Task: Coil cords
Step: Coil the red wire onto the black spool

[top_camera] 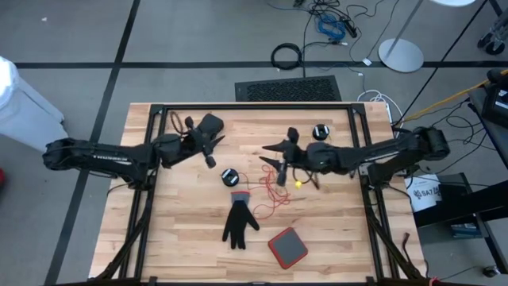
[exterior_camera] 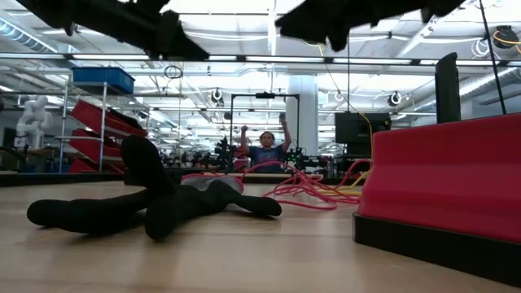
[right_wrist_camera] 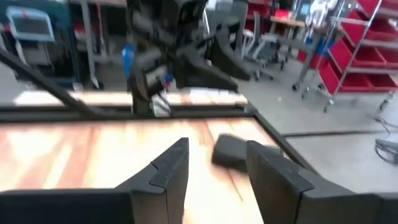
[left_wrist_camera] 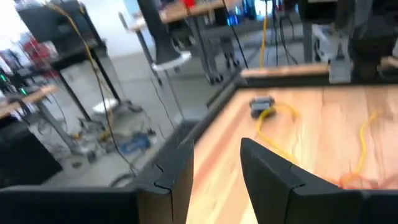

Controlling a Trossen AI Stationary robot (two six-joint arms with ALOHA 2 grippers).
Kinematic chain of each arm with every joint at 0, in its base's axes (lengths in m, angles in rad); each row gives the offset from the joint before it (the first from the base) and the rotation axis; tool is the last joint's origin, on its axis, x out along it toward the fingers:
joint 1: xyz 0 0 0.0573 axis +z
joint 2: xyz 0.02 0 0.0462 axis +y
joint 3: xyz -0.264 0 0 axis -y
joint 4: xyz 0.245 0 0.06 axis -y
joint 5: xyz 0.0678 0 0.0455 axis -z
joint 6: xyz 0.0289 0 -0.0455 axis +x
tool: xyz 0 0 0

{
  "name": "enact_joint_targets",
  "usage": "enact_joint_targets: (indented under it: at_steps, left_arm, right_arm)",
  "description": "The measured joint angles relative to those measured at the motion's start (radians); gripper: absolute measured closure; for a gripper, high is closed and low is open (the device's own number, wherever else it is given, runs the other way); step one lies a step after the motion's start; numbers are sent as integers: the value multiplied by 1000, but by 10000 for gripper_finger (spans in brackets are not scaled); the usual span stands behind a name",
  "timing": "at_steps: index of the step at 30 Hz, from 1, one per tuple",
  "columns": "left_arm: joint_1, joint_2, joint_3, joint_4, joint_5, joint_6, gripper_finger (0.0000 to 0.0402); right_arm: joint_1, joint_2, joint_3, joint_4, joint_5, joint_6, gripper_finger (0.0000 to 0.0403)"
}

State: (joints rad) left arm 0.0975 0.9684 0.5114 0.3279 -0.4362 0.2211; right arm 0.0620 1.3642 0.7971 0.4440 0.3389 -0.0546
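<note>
Right gripper (top_camera: 270,151), open and empty, hovers by the tangled thin yellow-and-red cords (top_camera: 278,191); left gripper (top_camera: 213,143) open too. A blind grab could snag loops, dragging the small black round puck (top_camera: 229,176).

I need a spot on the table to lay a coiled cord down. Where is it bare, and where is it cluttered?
Bare wood lies left of the black glove, below the left gripper, and right of the red pad along the table's near edge. It is crowded mid-table: the cords tangle between a black puck and the right gripper.
</note>
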Motion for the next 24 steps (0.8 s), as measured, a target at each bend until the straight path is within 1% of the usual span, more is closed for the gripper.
enact_joint_targets:
  at_steps: [2, 8, 17, 19, 24]
  left_arm:
    - [14, 0, 0, -36, 18, -6, 262]
    - [17, 0, 0, -76, 22, -12, 262]
    - [14, 0, 1, -239, 90, -162, 262]
    - [14, 0, 1, -256, 132, -210, 262]
    - [13, 0, 1, -296, 300, -288, 262]
  right_arm:
    - [-9, 34, 0, -1, 0, 1, 257]
    - [-10, 129, 0, -7, 0, 1, 257]
    - [-10, 227, -1, -10, 0, 2, 257]
    - [-10, 243, -1, -9, -1, 2, 257]
    - [-10, 273, -1, -8, -1, 2, 257]
